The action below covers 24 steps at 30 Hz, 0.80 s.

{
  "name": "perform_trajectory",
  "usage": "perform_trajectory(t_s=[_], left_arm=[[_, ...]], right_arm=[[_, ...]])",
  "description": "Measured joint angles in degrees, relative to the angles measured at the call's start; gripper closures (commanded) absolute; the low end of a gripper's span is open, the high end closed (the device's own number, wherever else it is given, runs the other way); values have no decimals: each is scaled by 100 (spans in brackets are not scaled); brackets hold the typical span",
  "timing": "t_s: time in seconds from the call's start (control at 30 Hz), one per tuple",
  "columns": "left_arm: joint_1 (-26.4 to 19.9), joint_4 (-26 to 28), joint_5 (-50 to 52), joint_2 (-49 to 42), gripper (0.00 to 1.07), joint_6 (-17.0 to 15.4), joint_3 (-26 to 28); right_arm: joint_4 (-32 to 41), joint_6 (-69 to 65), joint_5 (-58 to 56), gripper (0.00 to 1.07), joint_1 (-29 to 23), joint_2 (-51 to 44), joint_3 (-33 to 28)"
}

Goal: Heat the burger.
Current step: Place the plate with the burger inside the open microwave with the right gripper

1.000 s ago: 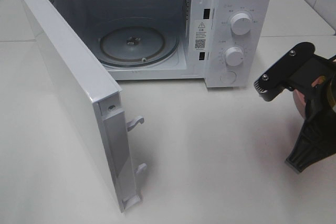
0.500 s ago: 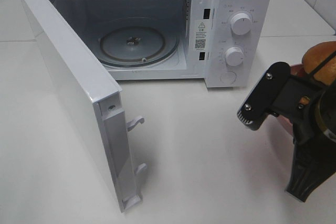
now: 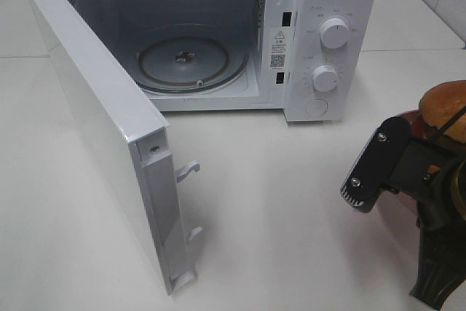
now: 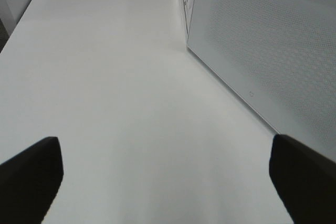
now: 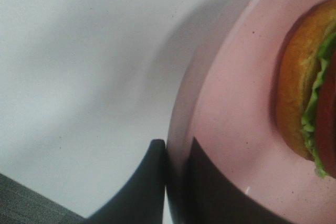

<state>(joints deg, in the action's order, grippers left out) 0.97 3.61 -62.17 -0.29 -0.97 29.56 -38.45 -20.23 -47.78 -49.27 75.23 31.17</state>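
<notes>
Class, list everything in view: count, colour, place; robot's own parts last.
Boxy microwave oven: one, white, back of table.
Hinged microwave door: one, white, swung open leftward.
Round glass turntable: one, clear, inside the oven.
Round dials: two, white, oven's control panel.
Layered burger: one, golden-brown bun, on the plate.
Flat round plate: one, pink, far right, under burger.
Table: one, white, underneath.
Left end effector: one, black, open, near the door.
Right end effector: one, black, shut on plate's rim.
</notes>
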Motion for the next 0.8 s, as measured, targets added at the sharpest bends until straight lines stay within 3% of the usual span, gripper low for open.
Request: perform_trajectory(t_s=[0.8], left_arm=[[0, 6, 0, 0, 7, 0, 0]], right_arm=[[-390, 2939, 1616, 106, 0, 0, -17]])
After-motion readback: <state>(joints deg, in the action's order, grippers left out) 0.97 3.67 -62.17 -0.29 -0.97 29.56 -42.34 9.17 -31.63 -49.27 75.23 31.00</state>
